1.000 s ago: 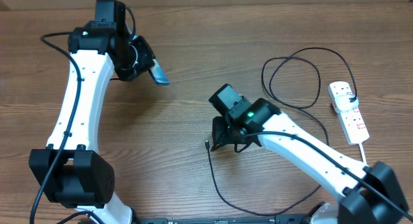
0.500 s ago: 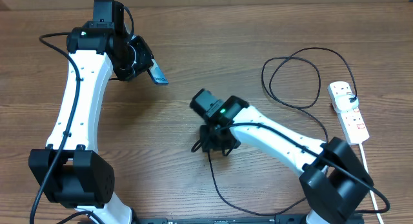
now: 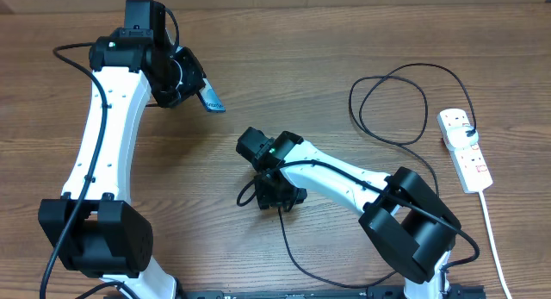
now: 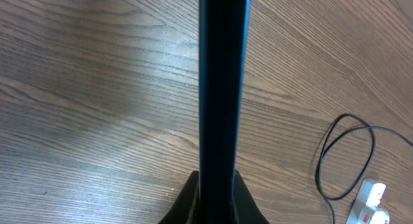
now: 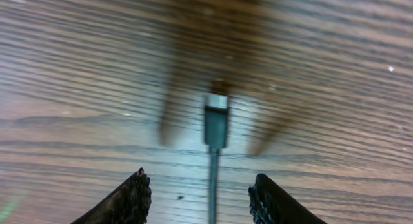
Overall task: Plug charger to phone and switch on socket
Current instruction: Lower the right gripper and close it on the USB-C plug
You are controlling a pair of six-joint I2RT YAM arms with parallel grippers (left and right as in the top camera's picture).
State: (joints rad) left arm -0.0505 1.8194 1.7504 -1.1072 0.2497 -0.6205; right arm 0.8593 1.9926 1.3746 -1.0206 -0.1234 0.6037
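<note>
Charger (image 5: 212, 179): black cable, one loop lying on the bench (image 3: 284, 40) beside the socket (image 3: 465, 150), the rest trailing round the near side and up to the right hand. Loop and near-side run lie as they did a second ago.

Right arm (image 3: 344, 183): the one big change. It has swung left across the bench. The hand sat right of centre a second ago, nearer centre half a second ago, and now sits left of centre.

Left arm (image 3: 108, 135): unmoved over the far left.

Socket: far right, flat, same place, well apart from both hands.

Left hand (image 3: 182, 79): clamped on the phone (image 3: 211, 100), which is off the bench and tilted, edge-on in the left wrist view. Same pose as before.

Right hand (image 3: 277, 196): low over the bench. Wrist view shows fingertips (image 5: 132, 195) apart, cable running up between them, touching neither where seen. Whether it is gripped lower, out of view, cannot tell.

Connector (image 5: 216, 121): metal-tipped end just ahead of the right fingertips, sharp against a smeared bench, well apart from the phone.
</note>
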